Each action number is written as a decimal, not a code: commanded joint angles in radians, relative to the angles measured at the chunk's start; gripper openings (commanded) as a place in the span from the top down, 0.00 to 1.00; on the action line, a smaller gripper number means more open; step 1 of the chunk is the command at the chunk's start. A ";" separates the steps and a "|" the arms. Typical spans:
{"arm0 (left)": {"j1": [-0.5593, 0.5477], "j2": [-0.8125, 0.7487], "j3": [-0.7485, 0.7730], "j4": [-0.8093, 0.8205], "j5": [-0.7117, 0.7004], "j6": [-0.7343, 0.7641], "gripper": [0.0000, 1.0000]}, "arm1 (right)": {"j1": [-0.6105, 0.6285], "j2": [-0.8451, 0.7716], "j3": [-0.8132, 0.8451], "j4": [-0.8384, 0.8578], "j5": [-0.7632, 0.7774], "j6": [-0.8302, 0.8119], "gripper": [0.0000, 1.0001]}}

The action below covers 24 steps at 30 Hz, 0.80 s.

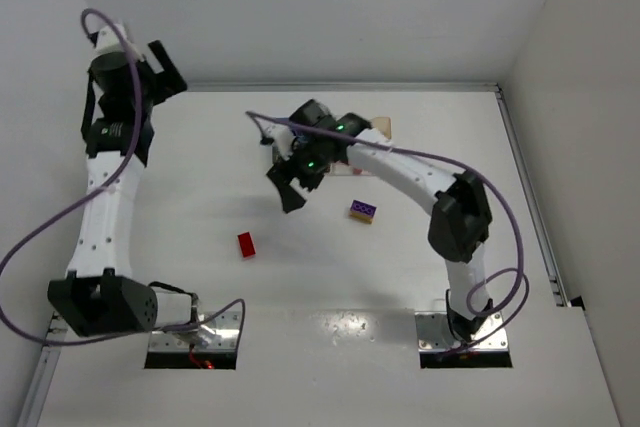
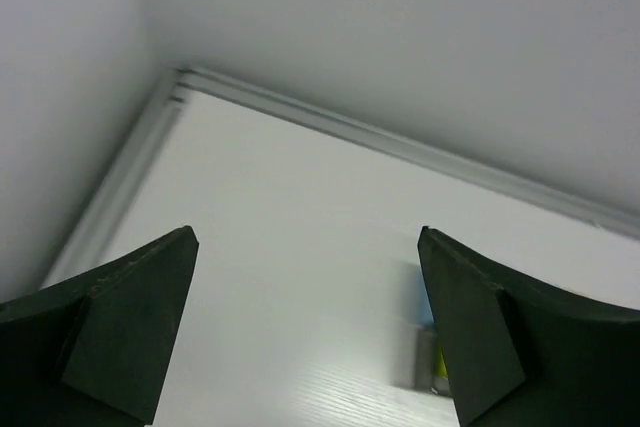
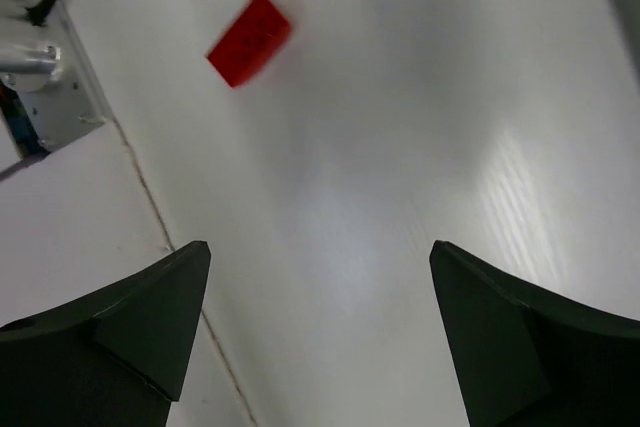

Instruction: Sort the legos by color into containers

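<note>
Peach bin (image 1: 381, 126) mostly hidden behind right arm (image 1: 402, 171).

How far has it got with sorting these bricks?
Done: unclear, the right arm hides most of the containers. In hand: nothing; the right tool and left tool are open and empty. Left: a red lego and a purple-yellow clump lie loose on the table.

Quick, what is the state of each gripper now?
Left gripper: open, holding nothing.
Right gripper: open, holding nothing.
</note>
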 commanded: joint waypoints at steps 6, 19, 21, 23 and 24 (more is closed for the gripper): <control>0.222 -0.287 -0.246 -0.114 -0.254 0.054 0.00 | 0.222 0.254 0.221 0.163 0.261 0.388 0.14; 0.282 -0.554 -0.369 -0.242 -0.265 0.097 0.00 | 0.328 0.432 0.280 0.185 0.363 0.558 0.10; 0.282 -0.563 -0.378 -0.251 -0.265 0.097 0.00 | 0.328 0.441 0.280 0.185 0.346 0.567 0.10; 0.282 -0.574 -0.378 -0.263 -0.274 0.106 0.00 | 0.328 0.441 0.280 0.185 0.337 0.567 0.10; 0.282 -0.574 -0.389 -0.263 -0.274 0.106 0.00 | 0.328 0.450 0.280 0.185 0.337 0.567 0.10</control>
